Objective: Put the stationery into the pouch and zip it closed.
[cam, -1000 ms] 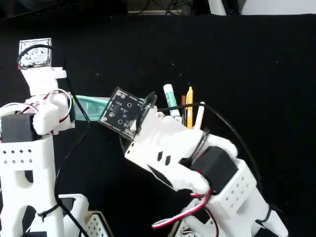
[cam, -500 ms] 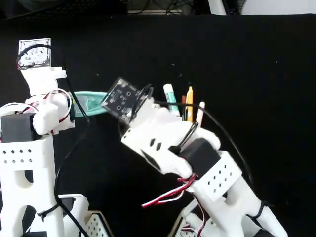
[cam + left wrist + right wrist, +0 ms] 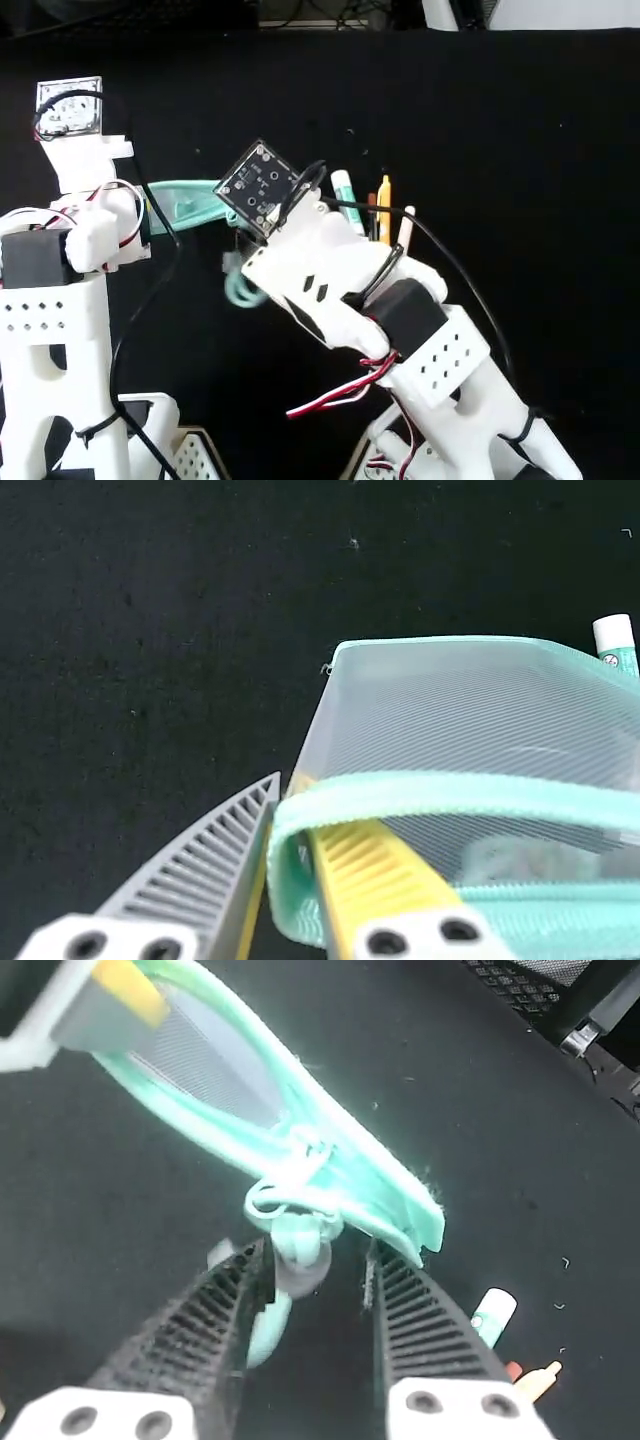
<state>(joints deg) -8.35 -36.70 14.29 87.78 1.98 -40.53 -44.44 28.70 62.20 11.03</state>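
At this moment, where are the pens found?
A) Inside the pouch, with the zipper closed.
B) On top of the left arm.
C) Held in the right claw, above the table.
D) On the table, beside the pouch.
D: the pens lie on the black table beside the pouch, outside its mesh wall.

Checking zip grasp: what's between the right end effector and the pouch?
The zipper pull, hanging from the pouch between the fingers; right wrist view.
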